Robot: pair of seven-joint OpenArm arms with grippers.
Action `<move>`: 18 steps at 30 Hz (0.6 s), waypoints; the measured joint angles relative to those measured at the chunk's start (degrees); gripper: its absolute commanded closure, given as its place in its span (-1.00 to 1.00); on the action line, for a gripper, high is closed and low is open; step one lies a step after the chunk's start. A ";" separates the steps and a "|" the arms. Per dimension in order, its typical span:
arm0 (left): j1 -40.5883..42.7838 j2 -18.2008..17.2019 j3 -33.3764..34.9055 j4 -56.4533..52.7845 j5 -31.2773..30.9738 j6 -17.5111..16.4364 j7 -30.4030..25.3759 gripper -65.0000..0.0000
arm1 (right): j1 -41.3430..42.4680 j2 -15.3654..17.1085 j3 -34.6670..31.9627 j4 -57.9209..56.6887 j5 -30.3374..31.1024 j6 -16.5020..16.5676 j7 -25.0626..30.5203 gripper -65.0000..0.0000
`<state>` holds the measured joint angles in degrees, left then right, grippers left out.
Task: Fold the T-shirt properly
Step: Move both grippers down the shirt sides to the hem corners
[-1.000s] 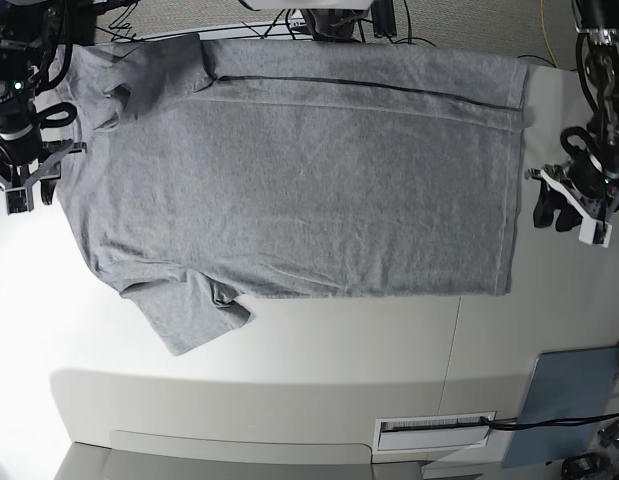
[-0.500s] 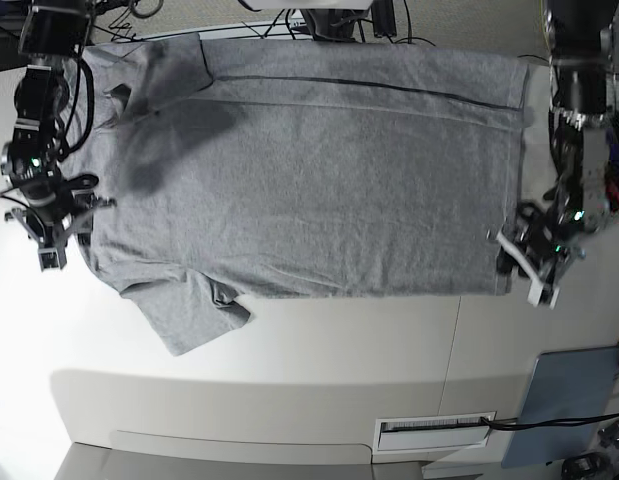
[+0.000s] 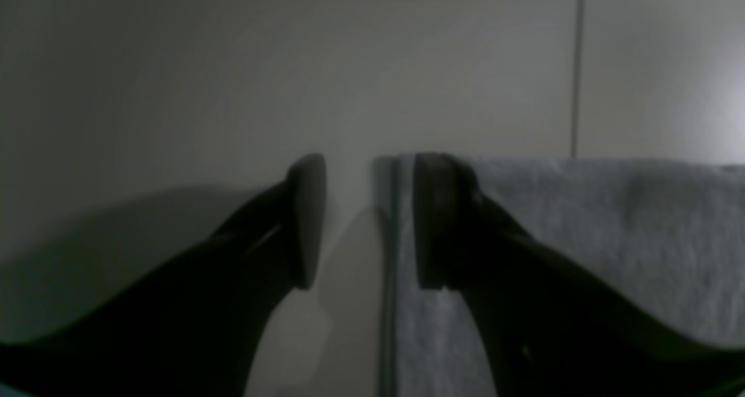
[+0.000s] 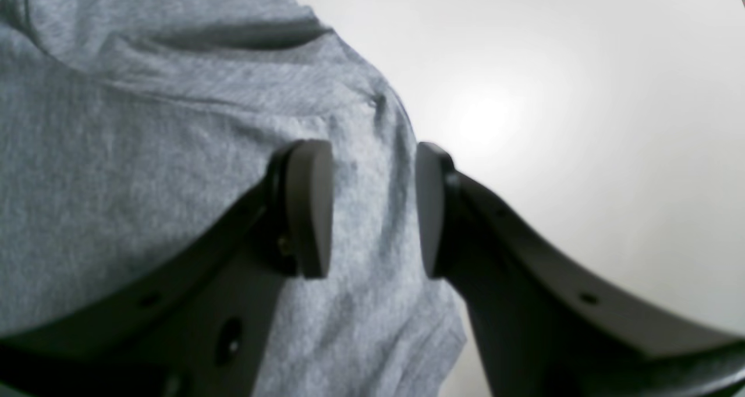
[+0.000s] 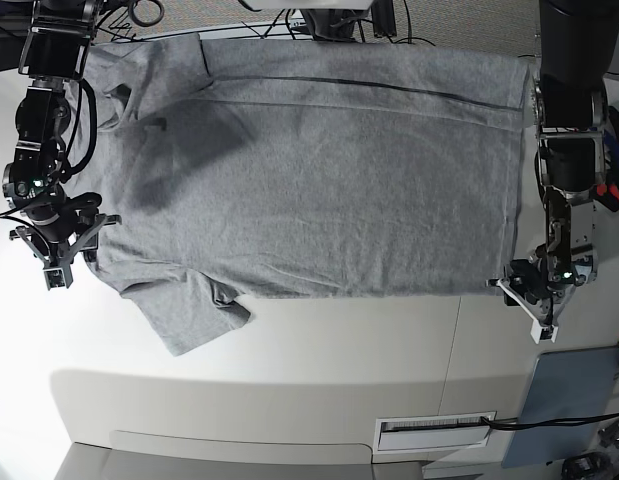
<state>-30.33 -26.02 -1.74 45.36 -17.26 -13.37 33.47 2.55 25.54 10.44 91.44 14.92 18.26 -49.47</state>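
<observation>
The white table (image 5: 289, 340) carries everything, and most of its far half is covered by the T-shirt (image 5: 309, 170), which is spread flat with its plain grey side up. The hem is turned toward the base view's right, the collar and shoulders toward its left, and 1 sleeve (image 5: 189, 310) is splayed out over the near edge of the body. The garment is judged to be laid out this way so that 2 corners of 1 long edge can be taken at once and carried across for a first lengthwise fold.

The left gripper (image 5: 524, 290) is set low at the near hem corner. In the left wrist view its jaws are seen apart, with 1 finger (image 3: 433, 222) over the cloth, the other over bare table, and the hem edge (image 3: 389, 304) running between them, so nothing is clamped yet.

The right gripper (image 5: 59, 245) is placed at the shoulder edge by the near sleeve. Its jaws are likewise apart, straddling the cloth's border (image 4: 372, 211), 1 finger (image 4: 308, 205) above fabric and 1 above table. Closing on both edges is judged to be the next step.
</observation>
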 measured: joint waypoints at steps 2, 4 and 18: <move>0.35 0.17 0.00 -0.02 -0.11 -1.70 0.81 0.21 | 0.00 0.00 0.00 0.00 0.00 0.00 -0.02 0.27; 1.01 0.48 0.00 -0.07 -0.11 -1.42 0.72 0.21 | 0.00 0.00 0.00 0.00 0.00 0.02 -0.04 0.27; 1.05 0.33 -0.20 -3.76 -5.35 -7.96 1.01 0.22 | 0.00 0.00 0.00 0.00 0.02 0.02 -0.94 0.27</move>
<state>-29.28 -25.69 -1.93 41.60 -22.61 -21.32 34.48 2.55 25.54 10.44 91.44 14.94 18.28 -50.41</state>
